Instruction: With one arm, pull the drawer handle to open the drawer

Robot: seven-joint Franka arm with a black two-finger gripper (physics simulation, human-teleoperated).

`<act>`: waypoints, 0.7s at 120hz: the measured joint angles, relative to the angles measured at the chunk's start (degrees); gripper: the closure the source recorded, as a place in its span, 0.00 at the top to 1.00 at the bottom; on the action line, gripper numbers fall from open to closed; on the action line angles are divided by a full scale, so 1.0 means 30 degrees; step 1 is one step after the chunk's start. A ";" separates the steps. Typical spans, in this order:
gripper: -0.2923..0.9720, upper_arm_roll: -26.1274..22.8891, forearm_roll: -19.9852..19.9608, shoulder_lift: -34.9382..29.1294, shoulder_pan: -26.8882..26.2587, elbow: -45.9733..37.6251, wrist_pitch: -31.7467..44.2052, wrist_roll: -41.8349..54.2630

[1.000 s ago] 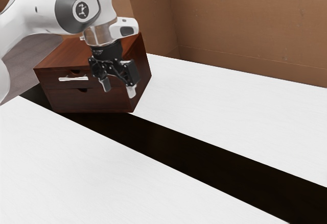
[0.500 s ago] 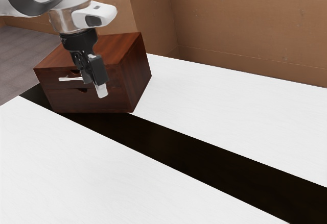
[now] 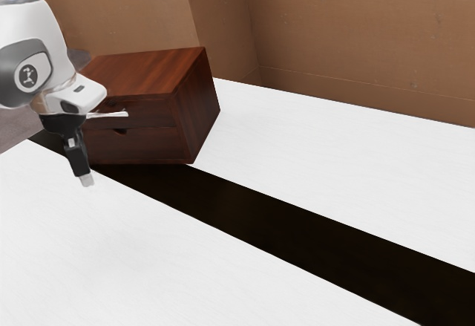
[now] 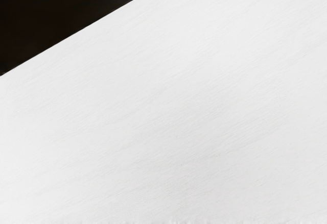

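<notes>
Right, nearest the camera lay the front slab of the white desk [image 3: 185,266], bare, and my wrist camera looked straight down on that same pale surface, with the dark gap [image 4: 51,9] cutting across one corner. Over the slab's far edge hung my fingers [image 3: 87,180], pointing down at the desk and turned edge-on to the side camera, so I could not tell whether they were spread or closed. They were well clear of anything worth gripping.

And here was the relation that mattered. The drawer handle [image 3: 110,116] sat above the fingertips, a little toward the exterior view's right and farther back, across the gap. It was a pale bar on the front of the wooden cabinet [image 3: 159,92]. Its long axis ran level across that front, and one end was hidden behind my wrist. By my reckoning I had to rise, tip forward and straddle the bar across its length before any pull toward the near side. The drawer looked not yet drawn out.

The count: one arm, one cabinet, one handle that I could see, two white slabs, one gap between them. Beyond stood the brown wall [image 3: 356,29].
</notes>
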 joint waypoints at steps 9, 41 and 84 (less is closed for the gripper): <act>0.77 -0.0217 -0.0083 0.0734 0.0573 0.0770 0.0388 0.1199; 0.77 -0.0229 -0.0959 0.2703 0.1223 0.2671 0.0984 0.5064; 0.77 -0.0283 -0.2462 0.5535 0.2312 0.5888 0.0931 0.9687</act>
